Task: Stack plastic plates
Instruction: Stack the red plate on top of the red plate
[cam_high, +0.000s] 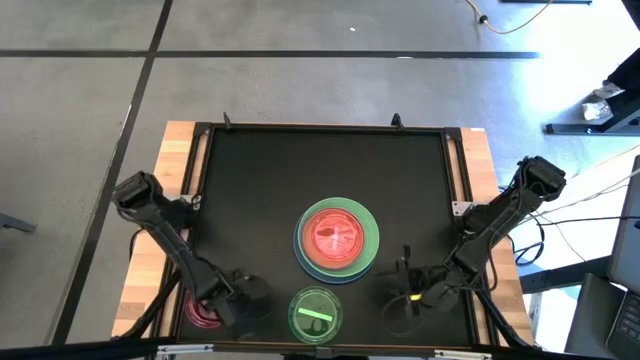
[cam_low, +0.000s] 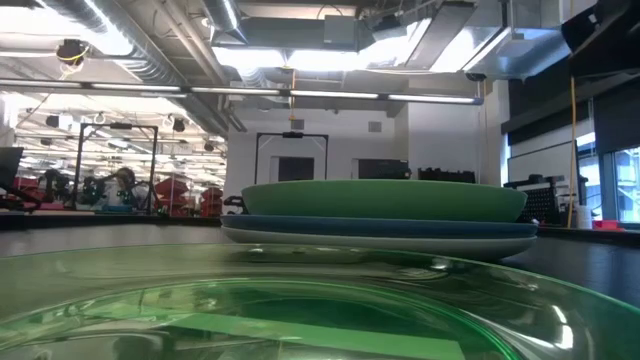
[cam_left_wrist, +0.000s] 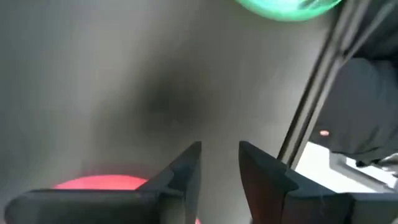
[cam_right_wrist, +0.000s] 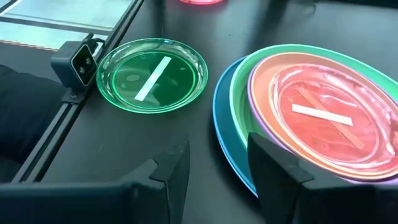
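A stack of plates (cam_high: 336, 238) rests on the black mat in mid-table: blue at the bottom edge (cam_right_wrist: 224, 124), then green, purple and orange, with a see-through pink dish (cam_right_wrist: 329, 112) on top. In the low view the stack (cam_low: 385, 212) shows the blue plate lowest. A small see-through green dish (cam_high: 315, 314) (cam_right_wrist: 152, 74) with a bright bar lies near the table's near edge. A second pink dish (cam_high: 203, 313) (cam_left_wrist: 99, 182) lies at the near left. My left gripper (cam_high: 255, 298) (cam_left_wrist: 219, 165) is open just beside that pink dish. My right gripper (cam_high: 395, 298) (cam_right_wrist: 217, 168) is open, low, right of the green dish.
A raised metal frame (cam_high: 200, 170) borders the black mat on wooden boards. A small camera (cam_right_wrist: 78, 62) sits on the near rail beside the green dish. Bare mat (cam_high: 320, 165) lies behind the stack. The green dish fills the foreground of the low view (cam_low: 300, 310).
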